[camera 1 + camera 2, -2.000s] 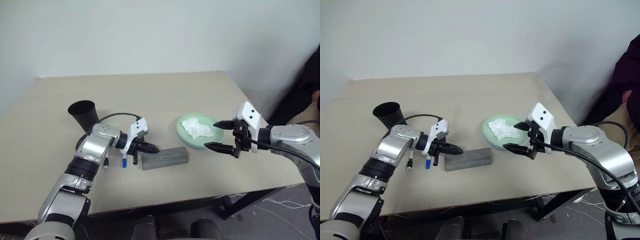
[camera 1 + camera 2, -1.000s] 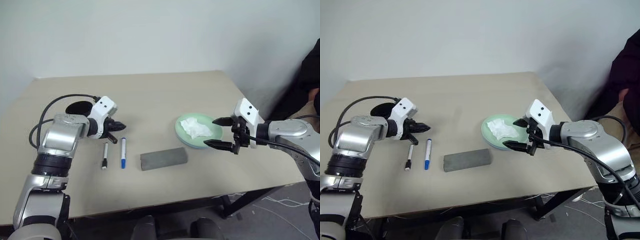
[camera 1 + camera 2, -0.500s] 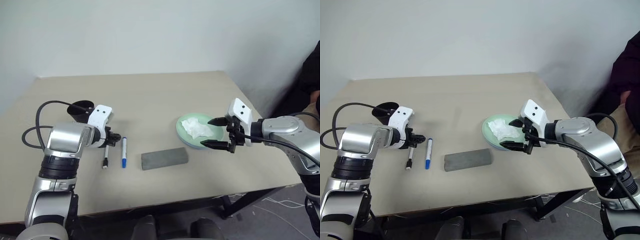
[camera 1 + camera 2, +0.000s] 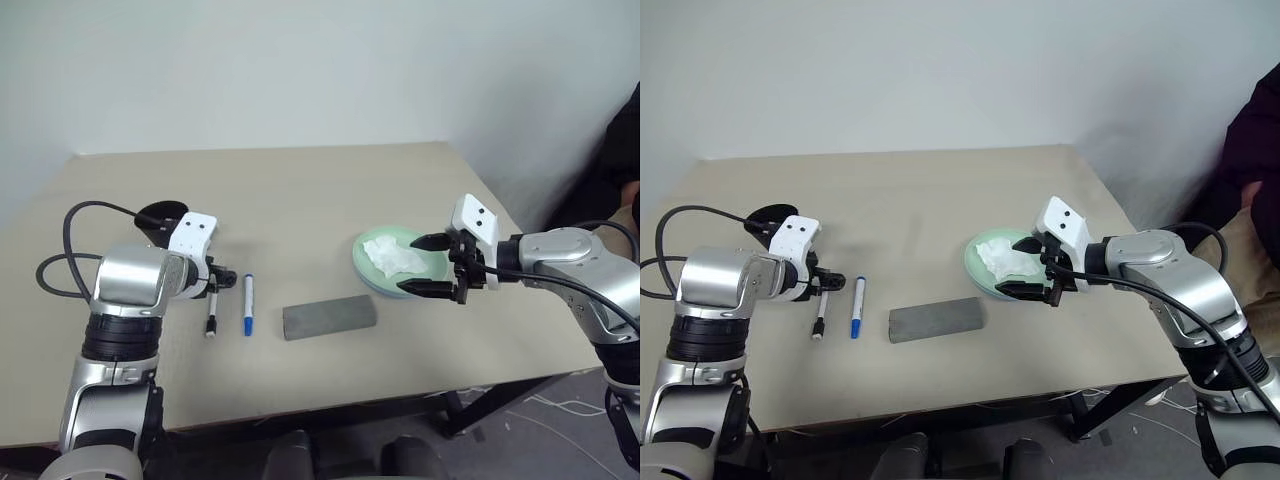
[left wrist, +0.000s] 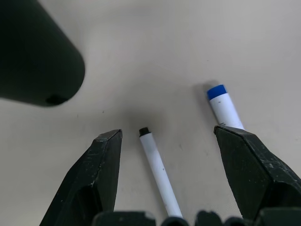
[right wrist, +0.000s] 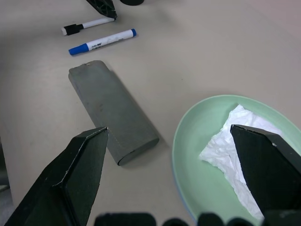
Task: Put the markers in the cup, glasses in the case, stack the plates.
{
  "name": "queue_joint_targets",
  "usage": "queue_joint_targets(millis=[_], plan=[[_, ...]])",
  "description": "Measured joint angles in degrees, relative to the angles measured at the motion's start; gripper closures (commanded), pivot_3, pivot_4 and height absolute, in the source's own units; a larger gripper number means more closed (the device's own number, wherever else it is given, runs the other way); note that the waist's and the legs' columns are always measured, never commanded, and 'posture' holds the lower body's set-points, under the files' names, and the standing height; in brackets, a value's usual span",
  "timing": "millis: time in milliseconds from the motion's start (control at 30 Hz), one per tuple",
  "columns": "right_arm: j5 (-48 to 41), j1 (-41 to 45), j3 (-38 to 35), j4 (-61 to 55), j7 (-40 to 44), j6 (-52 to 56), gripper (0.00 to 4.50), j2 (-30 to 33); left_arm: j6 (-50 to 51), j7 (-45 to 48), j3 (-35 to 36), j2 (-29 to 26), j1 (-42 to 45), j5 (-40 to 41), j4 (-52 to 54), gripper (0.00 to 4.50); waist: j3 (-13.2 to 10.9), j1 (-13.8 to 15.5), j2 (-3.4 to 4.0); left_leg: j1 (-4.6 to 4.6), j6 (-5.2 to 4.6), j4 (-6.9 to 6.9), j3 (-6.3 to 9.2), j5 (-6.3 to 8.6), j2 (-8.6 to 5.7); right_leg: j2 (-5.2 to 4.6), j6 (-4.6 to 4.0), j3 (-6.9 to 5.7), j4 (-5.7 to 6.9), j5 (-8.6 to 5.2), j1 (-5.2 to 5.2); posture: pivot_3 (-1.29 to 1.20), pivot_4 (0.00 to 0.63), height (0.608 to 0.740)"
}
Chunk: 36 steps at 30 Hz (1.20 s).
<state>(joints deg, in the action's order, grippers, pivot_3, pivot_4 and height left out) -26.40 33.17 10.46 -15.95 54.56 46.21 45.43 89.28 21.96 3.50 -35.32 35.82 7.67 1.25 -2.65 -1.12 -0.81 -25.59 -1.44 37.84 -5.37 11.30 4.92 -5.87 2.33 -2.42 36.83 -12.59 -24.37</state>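
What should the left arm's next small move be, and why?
Probably lower the left gripper straight down and close on the black-capped marker. Its fingers stand open with that marker lying flat on the table between them, the blue-capped marker just outside one finger. The cup stands close behind for the drop.

Blue plate [image 6: 178, 188] mostly hidden beneath mint plate [image 6: 197, 136]; glasses unseen.

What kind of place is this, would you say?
Probably a plain office or lab room set up for robot trials: a bare beige table against a blank white wall, holding markers and a grey case.
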Motion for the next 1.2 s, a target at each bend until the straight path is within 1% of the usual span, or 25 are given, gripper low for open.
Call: queue_joint_targets(millis=[200,433,600,700,967,1200], plan=[[0.71,0.0,0.0,0.04,0.0,0.0,0.0,-0.26,0.24,-3.22,1.53,2.72,-2.62,-0.09,-2.1,1.21,0.01,0.04,-0.04,0.0,0.0,0.03,0.01,0.0,0.0,0.0,0.0,-0.01,0.0,0.01,0.02,0.0,0.0,0.74],[1.1,0.0,-0.01,0.04,-0.01,0.02,0.0,-0.76,0.24,-4.85,3.46,3.74,-2.67,0.06,-2.71,1.21,0.03,0.03,-0.02,0.04,0.0,0.01,0.0,0.0,-0.01,-0.01,0.0,0.0,0.01,0.01,0.03,0.0,0.0,0.74],[1.13,-0.01,-0.01,0.01,-0.07,0.11,0.0,-1.02,0.09,-5.27,3.21,3.82,-2.65,0.08,-2.78,1.21,0.04,0.03,-0.01,0.06,0.01,0.01,0.01,0.0,-0.01,-0.01,-0.01,0.0,0.02,0.02,0.03,0.0,0.0,0.74],[1.15,-0.01,-0.01,-0.05,-0.19,0.17,0.0,-1.24,-0.36,-5.25,2.14,3.76,-2.29,0.18,-3.17,1.83,0.05,0.05,0.01,0.08,0.01,0.01,0.01,0.0,-0.02,-0.01,-0.01,-0.01,0.02,0.02,0.05,0.0,0.0,0.74],[1.14,-0.02,-0.09,-0.17,-0.81,0.29,0.0,-1.33,-2.49,-4.94,-1.07,3.05,-1.19,0.66,-5.2,4.49,0.08,0.0,0.06,0.12,0.01,-0.02,0.03,0.0,-0.02,0.0,-0.05,0.01,0.04,0.05,0.02,0.0,0.0,0.74],[1.14,-0.02,-0.13,-0.17,-1.18,0.3,0.0,-1.32,-4.92,-3.68,-3.95,1.37,-1.2,1.15,-6.05,4.49,0.13,0.0,0.15,0.12,0.01,-0.03,0.03,0.0,-0.02,0.01,-0.05,0.02,0.05,0.05,0.02,0.0,0.0,0.74]])
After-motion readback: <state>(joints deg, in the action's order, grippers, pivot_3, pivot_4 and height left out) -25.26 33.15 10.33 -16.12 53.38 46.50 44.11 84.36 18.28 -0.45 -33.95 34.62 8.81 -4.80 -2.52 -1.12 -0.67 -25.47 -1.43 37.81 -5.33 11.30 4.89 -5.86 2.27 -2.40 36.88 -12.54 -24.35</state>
